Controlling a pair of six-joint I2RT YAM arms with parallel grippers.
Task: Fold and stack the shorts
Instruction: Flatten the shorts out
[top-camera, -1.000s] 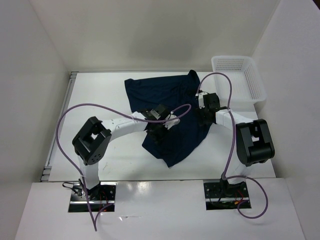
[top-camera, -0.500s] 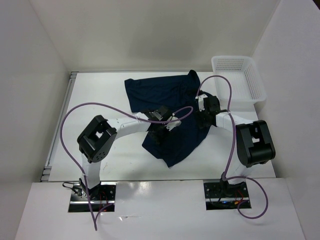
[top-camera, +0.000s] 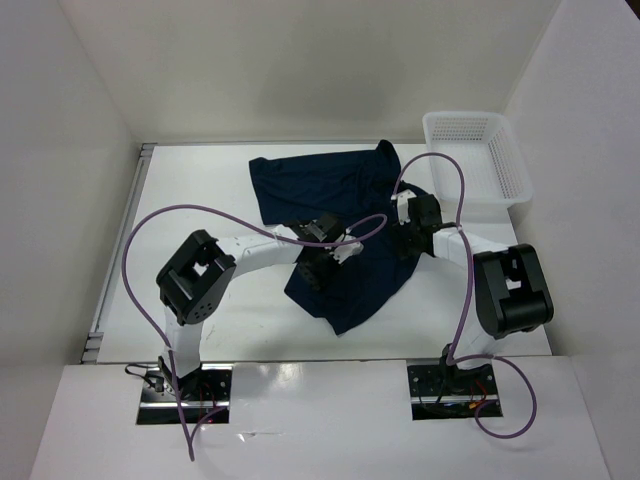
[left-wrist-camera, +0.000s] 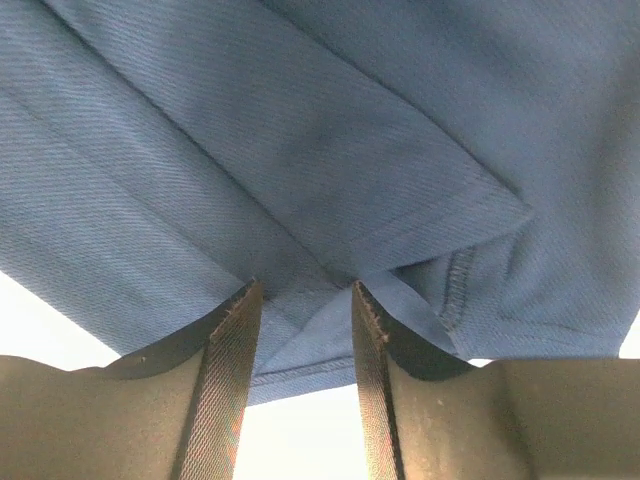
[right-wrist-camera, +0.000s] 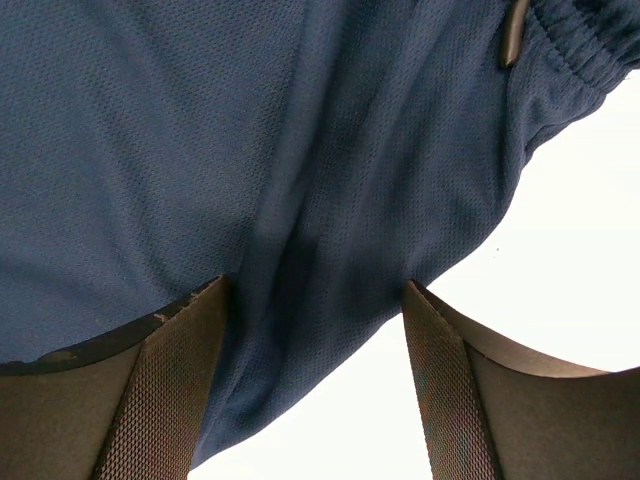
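Observation:
Dark navy shorts (top-camera: 340, 200) lie crumpled and spread on the white table, from the back centre down to a point near the front. My left gripper (top-camera: 318, 263) is down on their left-middle part. In the left wrist view it (left-wrist-camera: 300, 290) is open, with a hemmed fold of the shorts (left-wrist-camera: 330, 150) between the fingertips. My right gripper (top-camera: 408, 240) is at the shorts' right edge. In the right wrist view it (right-wrist-camera: 315, 285) is wide open, straddling a fold of the shorts (right-wrist-camera: 300, 180) near the elastic waistband (right-wrist-camera: 570, 50).
A white plastic basket (top-camera: 478, 155) stands at the back right corner. Purple cables loop over both arms. White walls enclose the table on the left, back and right.
Both grippers have edged a little lower onto the shorts. The shorts have barely shifted.

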